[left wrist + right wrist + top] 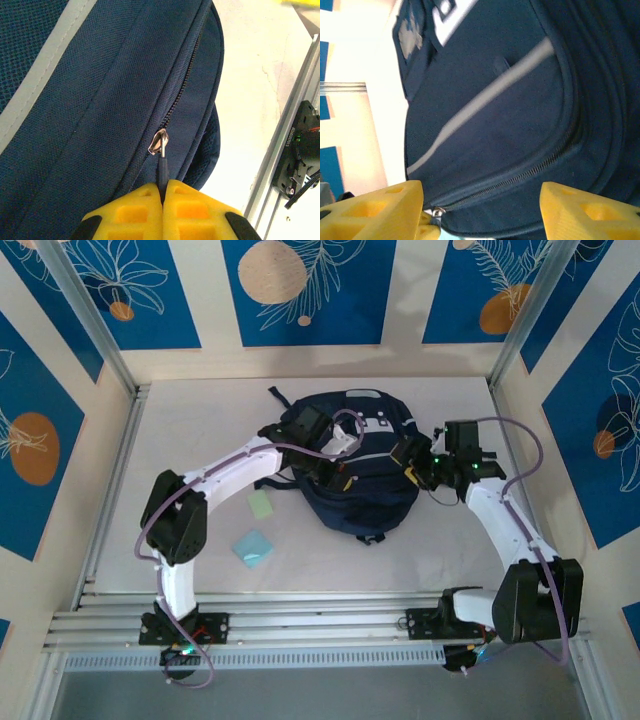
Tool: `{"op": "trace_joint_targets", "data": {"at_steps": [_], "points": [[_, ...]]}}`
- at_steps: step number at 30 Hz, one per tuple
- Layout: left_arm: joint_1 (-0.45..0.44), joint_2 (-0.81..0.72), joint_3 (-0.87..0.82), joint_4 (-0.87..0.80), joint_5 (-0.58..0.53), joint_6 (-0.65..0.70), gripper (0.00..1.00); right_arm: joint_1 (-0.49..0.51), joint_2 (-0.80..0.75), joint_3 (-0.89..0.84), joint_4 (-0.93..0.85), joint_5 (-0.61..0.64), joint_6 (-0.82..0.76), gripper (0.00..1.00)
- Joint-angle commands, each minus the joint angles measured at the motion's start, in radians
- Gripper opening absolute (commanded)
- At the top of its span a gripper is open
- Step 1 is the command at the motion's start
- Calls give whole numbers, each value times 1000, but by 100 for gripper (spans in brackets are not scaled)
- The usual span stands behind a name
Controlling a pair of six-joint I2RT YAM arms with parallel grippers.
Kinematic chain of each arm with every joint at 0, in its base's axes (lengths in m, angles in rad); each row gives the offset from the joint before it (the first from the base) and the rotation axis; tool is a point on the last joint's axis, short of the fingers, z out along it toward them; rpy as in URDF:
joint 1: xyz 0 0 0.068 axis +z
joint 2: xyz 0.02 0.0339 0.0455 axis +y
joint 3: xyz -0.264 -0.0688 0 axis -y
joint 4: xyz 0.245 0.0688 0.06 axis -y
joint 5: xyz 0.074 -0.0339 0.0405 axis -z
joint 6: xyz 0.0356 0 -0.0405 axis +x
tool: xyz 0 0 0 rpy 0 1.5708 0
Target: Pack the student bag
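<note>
Student bag: the student bag [355,465] lies on the white worktop [200,440] under the two hands, the left hand near its middle and the right hand at its right edge.
Left hand: the left hand [163,187] has its yellow fingers [132,212] pressed together, pinching the thin dark zipper pull [161,165]; seen from above it sits against the bag [338,478].
Zipper pull: it runs straight out from the left fingertips to a silver slider on the bag's zipper, and navy fabric lies just ahead of the hand.
Right hand: the right hand [482,210] is spread wide with nothing held; from above it is at the bag's side [412,465].
Zipper: a shut zipper [520,172] crosses the gap between the right fingers, with a pale grey stripe beyond it.
Squares: a pale green square [261,504] and a light blue square [253,547] lie on the worktop, nearer the arm bases than the left hand and apart from the bag.
</note>
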Motion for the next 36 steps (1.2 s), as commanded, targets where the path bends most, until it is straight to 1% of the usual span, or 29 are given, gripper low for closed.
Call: {"op": "trace_joint_targets", "data": {"at_steps": [1,5,6,7,8,11,12,14,15,19,22,25,28,33,34,36], "points": [[-11,-4,18,49,47,-11,0,24,-9,-64,86,-70,122,63],[-12,-9,3,43,40,-8,0,51,68,-83,232,-77,205,60],[-13,-13,-4,41,36,-6,0,60,94,-78,263,-71,219,57],[-13,-20,-13,43,31,-4,0,68,118,-67,285,-55,225,53],[-13,-25,-21,44,27,-3,0,73,136,-59,295,-41,228,43],[-13,-36,-44,41,8,5,0,74,178,-32,300,12,215,3],[-11,-40,-52,36,-13,9,0,68,183,-31,304,16,212,0],[-6,-47,-64,10,-85,14,0,67,176,-36,299,24,205,0],[2,-52,-79,5,-142,7,0,69,165,-40,289,35,201,0],[75,-79,-147,-22,-358,-57,0,67,119,-72,271,73,201,0],[141,-121,-210,4,-439,-116,0,69,101,-88,275,69,210,0],[175,-148,-238,50,-536,-129,0,81,101,-88,284,55,219,0],[203,-139,-233,114,-580,-146,0,111,106,-82,296,57,231,0],[256,-72,-169,154,-659,-174,0,148,124,-68,297,63,235,0],[259,-58,-159,174,-666,-172,0,154,131,-62,298,59,234,0],[265,-22,-134,218,-645,-160,0,165,151,-52,308,39,232,0]]}}
